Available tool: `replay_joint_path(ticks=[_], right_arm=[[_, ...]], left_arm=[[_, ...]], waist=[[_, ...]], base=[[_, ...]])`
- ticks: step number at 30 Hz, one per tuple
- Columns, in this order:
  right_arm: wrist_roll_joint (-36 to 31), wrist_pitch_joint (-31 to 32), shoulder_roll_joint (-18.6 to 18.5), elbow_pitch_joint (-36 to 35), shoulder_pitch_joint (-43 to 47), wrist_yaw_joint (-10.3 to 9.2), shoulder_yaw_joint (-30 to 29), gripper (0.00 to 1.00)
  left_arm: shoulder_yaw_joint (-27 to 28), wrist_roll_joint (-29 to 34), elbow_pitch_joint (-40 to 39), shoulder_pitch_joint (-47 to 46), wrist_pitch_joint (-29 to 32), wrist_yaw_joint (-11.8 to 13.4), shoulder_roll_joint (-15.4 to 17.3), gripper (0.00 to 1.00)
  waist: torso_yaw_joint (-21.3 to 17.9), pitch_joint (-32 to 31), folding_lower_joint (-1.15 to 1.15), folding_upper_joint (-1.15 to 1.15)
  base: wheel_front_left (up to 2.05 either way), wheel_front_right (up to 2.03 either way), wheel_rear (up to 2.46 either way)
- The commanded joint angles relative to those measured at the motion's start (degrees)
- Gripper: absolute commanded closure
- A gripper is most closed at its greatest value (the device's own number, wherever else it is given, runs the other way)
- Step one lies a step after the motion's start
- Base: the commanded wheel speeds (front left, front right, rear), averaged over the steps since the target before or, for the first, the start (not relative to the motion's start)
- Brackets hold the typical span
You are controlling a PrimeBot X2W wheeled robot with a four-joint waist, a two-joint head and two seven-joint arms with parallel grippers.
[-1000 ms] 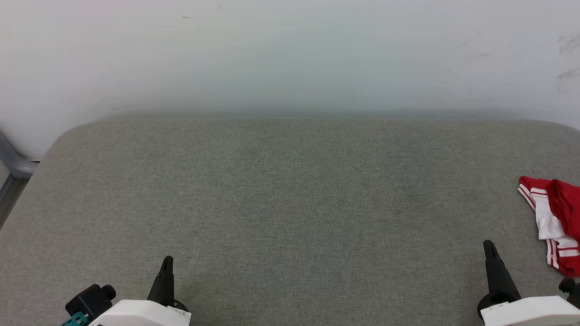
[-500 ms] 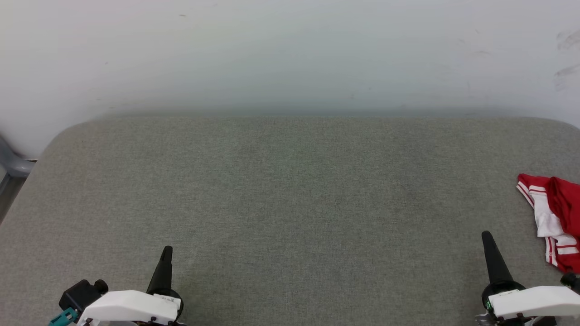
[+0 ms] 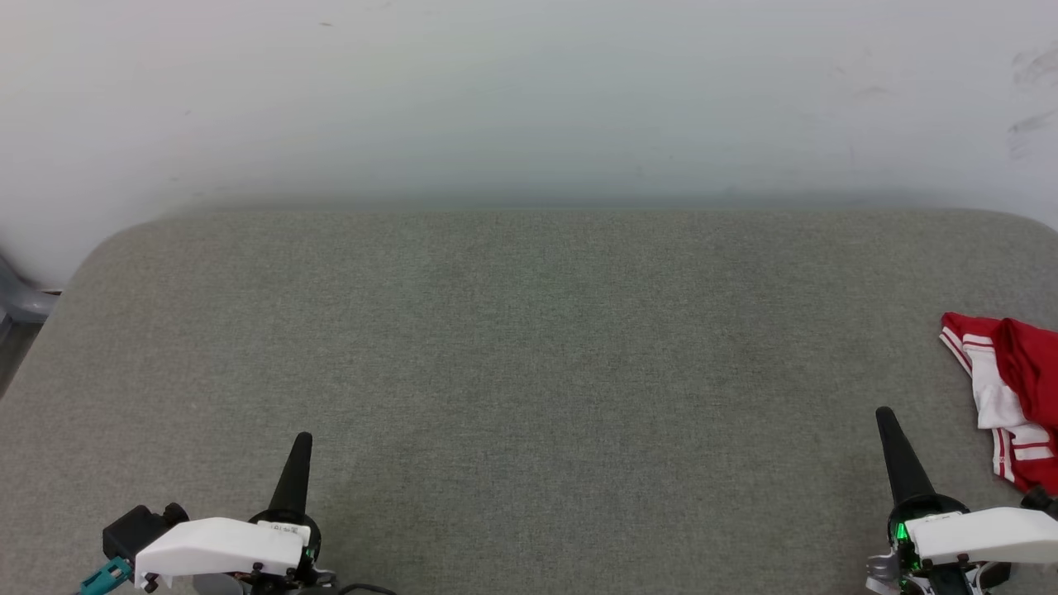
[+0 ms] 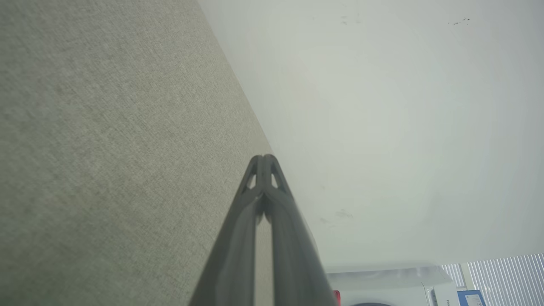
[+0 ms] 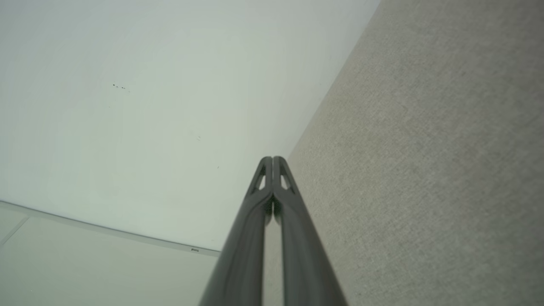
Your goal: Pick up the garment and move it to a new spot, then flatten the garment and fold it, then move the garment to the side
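Observation:
The garment (image 3: 1012,388), red with a white sleeve and red-white striped trim, lies crumpled at the far right edge of the grey padded table (image 3: 529,330), partly cut off by the head view's border. My right gripper (image 3: 886,417) stands at the lower right, a short way to the left of the garment and not touching it. In the right wrist view its fingertips (image 5: 272,160) meet, shut and empty. My left gripper (image 3: 302,442) is at the lower left, far from the garment. Its tips (image 4: 263,158) are pressed together with nothing between them.
A pale wall (image 3: 529,99) rises right behind the table's far edge. A grey chair part (image 3: 21,306) shows past the table's left corner. In the left wrist view a white appliance (image 4: 391,284) and window blinds (image 4: 505,276) stand in the distance.
Both arms have risen further into the head view, their white wrists showing more. The whole picture has shifted slightly, so the camera moved. The garment lies as before.

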Motion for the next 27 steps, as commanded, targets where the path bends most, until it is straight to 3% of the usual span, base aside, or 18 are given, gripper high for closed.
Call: replay_joint_path(ticks=[1,27], right_arm=[[1.3,0.2,-0.1,-0.2,-1.5,0.0,-0.1,1.0],[13.9,3.5,0.0,1.3,-3.7,-0.01,-0.4,1.0]], left_arm=[[0.3,-1.1,-0.2,-1.3,0.2,-0.4,0.0,1.0],[1.7,-14.2,0.4,-3.5,3.5,-1.7,0.0,1.0]], waist=[[0.0,0.0,0.0,0.0],[-0.6,0.6,0.0,0.0]], base=[[0.0,0.0,0.0],[0.0,0.0,0.0]])
